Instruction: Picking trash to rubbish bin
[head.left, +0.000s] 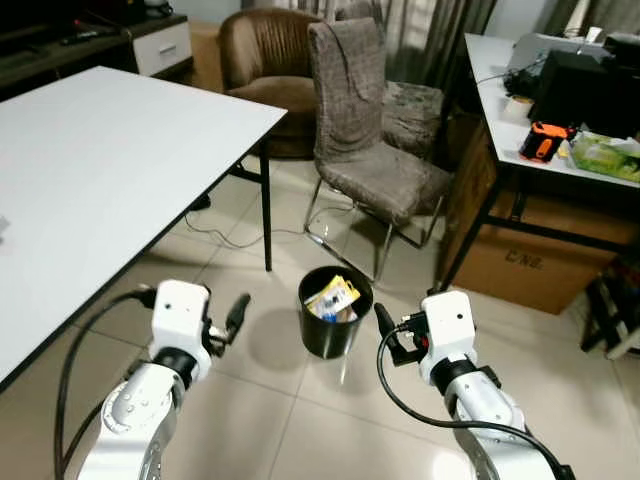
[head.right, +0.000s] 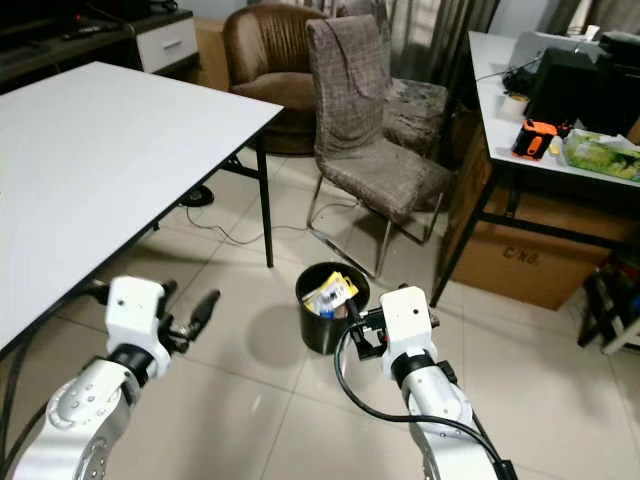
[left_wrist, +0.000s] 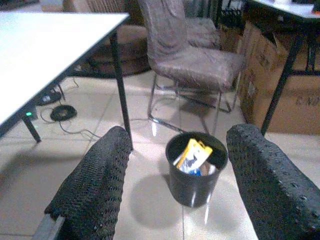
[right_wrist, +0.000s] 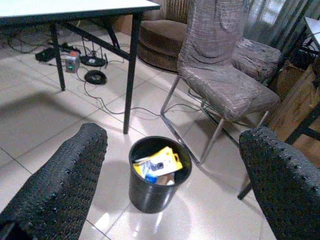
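One yellow packet (head.left: 333, 297) tilted upright | in bin (head.left: 322, 337) | mouth up

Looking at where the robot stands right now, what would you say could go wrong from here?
1. The black bin stands on glossy tile between the left gripper and the right gripper, both open and empty; a forward step or arm swing might tip it and spill the yellow packaging.
2. Cables trail across the floor under the white table; feet could snag them.
3. The chair's chrome legs sit close behind the bin, leaving little room.
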